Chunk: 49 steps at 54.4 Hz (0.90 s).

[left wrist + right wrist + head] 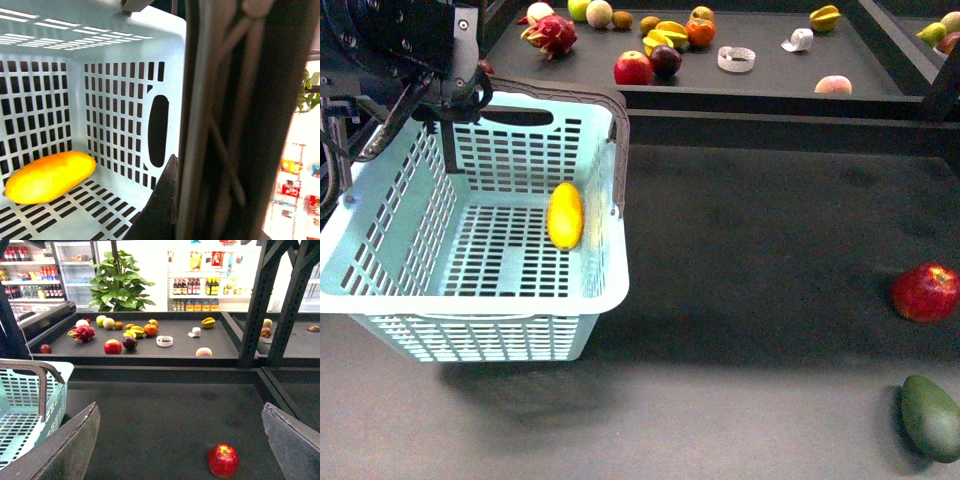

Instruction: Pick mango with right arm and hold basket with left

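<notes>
So the mango (565, 215) is lying on the slotted floor of the turquoise basket (380, 250), over by the wall on the robot's right, and the left gripper (455, 100) is up at the basket's far rim next to the brownish handle (618, 140), though I honestly can't tell if its jaws are closed on anything. The right gripper (180, 445) is hanging over the dark table with its jaws wide apart and empty, a red apple (223, 460) sitting on the table between them. There's also a dark green avocado (931, 417) near that apple.
</notes>
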### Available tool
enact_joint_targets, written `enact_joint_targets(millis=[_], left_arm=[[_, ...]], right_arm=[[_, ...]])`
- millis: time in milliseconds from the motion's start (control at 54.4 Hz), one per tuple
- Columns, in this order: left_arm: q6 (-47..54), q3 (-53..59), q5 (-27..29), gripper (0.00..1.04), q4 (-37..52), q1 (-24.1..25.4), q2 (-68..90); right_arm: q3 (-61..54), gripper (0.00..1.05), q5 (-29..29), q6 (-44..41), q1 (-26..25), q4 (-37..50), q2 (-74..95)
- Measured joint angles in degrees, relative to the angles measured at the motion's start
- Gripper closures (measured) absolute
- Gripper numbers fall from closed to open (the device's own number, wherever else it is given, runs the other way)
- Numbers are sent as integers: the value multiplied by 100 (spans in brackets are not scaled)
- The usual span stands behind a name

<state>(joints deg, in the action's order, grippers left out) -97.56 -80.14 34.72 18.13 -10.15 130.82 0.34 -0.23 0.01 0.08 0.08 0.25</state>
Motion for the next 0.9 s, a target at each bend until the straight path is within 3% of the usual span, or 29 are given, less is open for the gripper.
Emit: enact_joint_targets(millis=[404,570,864,900], left_arm=[[-61,13,-654,97,251,365,181],[24,173,-752,56,162,448,195],[238,597,-780,7,354,476,35],[267,654,-769,7,407,476,-33]], right_arm=[[0,8,0,0,0,0,0],[0,8,-2,0,0,0,-2],[0,8,0,0,0,0,-2],[0,8,-2,0,0,0,-2]])
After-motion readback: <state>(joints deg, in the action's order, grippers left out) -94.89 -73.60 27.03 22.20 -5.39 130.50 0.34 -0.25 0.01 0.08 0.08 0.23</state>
